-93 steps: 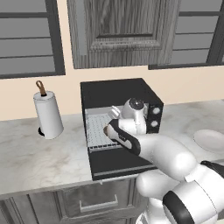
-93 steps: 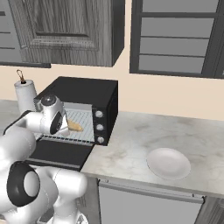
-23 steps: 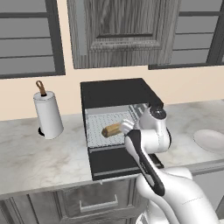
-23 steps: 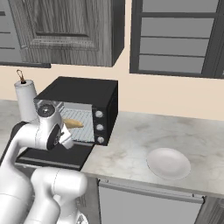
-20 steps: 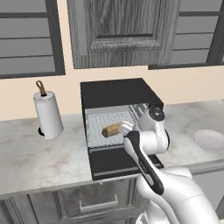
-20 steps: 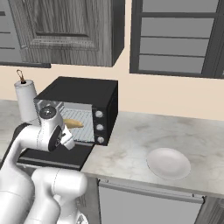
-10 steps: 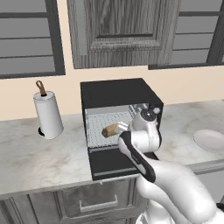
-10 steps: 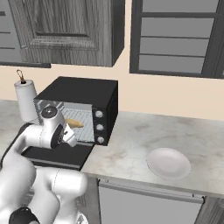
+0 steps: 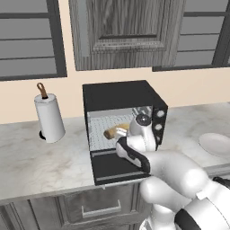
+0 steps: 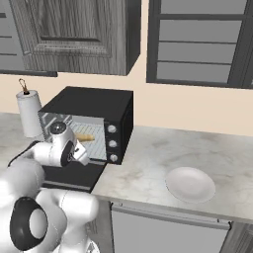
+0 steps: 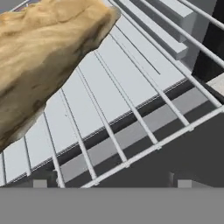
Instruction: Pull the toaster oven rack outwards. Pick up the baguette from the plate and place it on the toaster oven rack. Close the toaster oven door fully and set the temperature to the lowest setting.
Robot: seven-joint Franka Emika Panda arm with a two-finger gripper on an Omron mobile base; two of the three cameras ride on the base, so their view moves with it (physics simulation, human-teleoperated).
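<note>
The black toaster oven stands on the counter with its door dropped open and flat. The tan baguette lies on the grey wire rack in the cavity. My gripper hovers over the open door, just in front of the rack, its jaws open and holding nothing. In the hand view the baguette fills the upper left and the rack runs across below it, with the fingertips low and wide apart. The white plate sits bare on the counter to the right.
A paper towel roll stands left of the oven. Three knobs run down the oven's front right. Grey wall cabinets hang above, and drawers sit under the marble counter.
My hand has dropped lower in front of the cavity. The baguette stays on the rack, and the jaws remain open.
</note>
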